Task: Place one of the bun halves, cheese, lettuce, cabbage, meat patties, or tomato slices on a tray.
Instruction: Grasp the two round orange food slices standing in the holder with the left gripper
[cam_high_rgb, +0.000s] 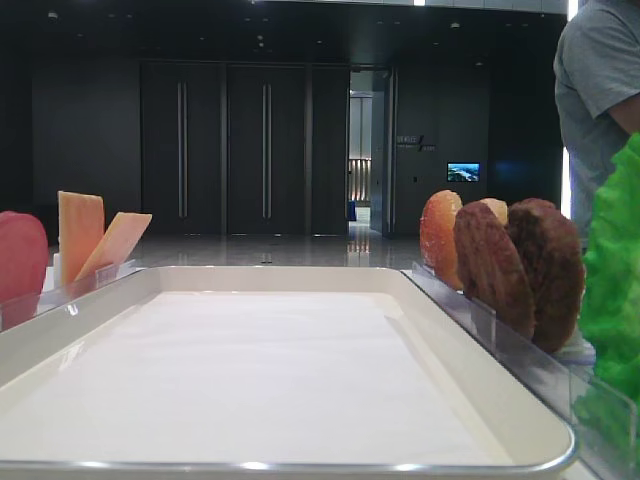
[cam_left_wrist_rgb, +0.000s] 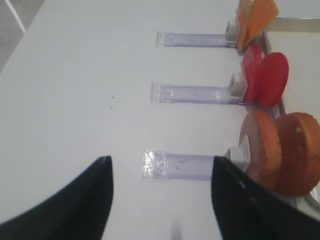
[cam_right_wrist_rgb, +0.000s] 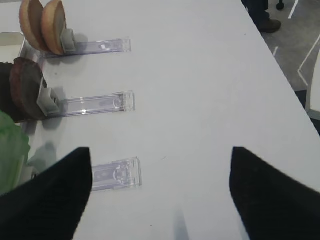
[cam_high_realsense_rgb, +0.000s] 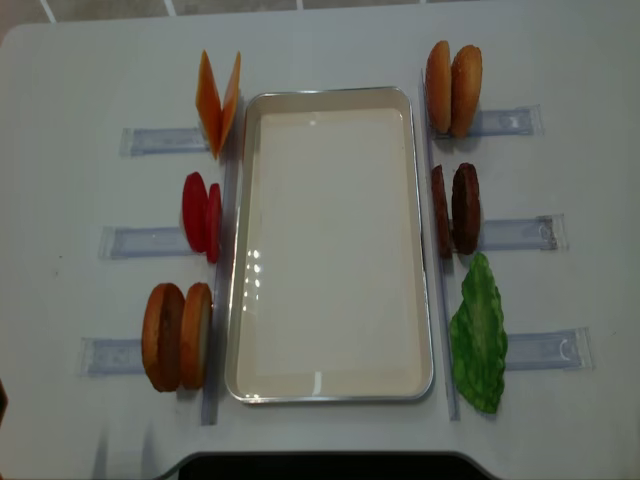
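Note:
The cream tray (cam_high_realsense_rgb: 325, 397) lies bare mid-table. On its left stand cheese (cam_high_realsense_rgb: 217, 103), tomato slices (cam_high_realsense_rgb: 201, 215) and two bun halves (cam_high_realsense_rgb: 177, 336). On its right stand two more bun halves (cam_high_realsense_rgb: 452, 76), meat patties (cam_high_realsense_rgb: 456, 208) and lettuce (cam_high_realsense_rgb: 479, 333). My left gripper (cam_left_wrist_rgb: 162, 200) hovers open over the table, left of the near bun halves (cam_left_wrist_rgb: 280, 150), holding nothing. My right gripper (cam_right_wrist_rgb: 160, 200) is open and empty, right of the lettuce (cam_right_wrist_rgb: 10, 150) and patties (cam_right_wrist_rgb: 25, 90).
Each food pair stands in a clear plastic rail holder (cam_high_realsense_rgb: 150, 140) pointing outward from the tray. A person in a grey shirt (cam_high_rgb: 600, 90) stands beyond the table at the right. A dark base (cam_high_realsense_rgb: 320, 465) sits at the near table edge.

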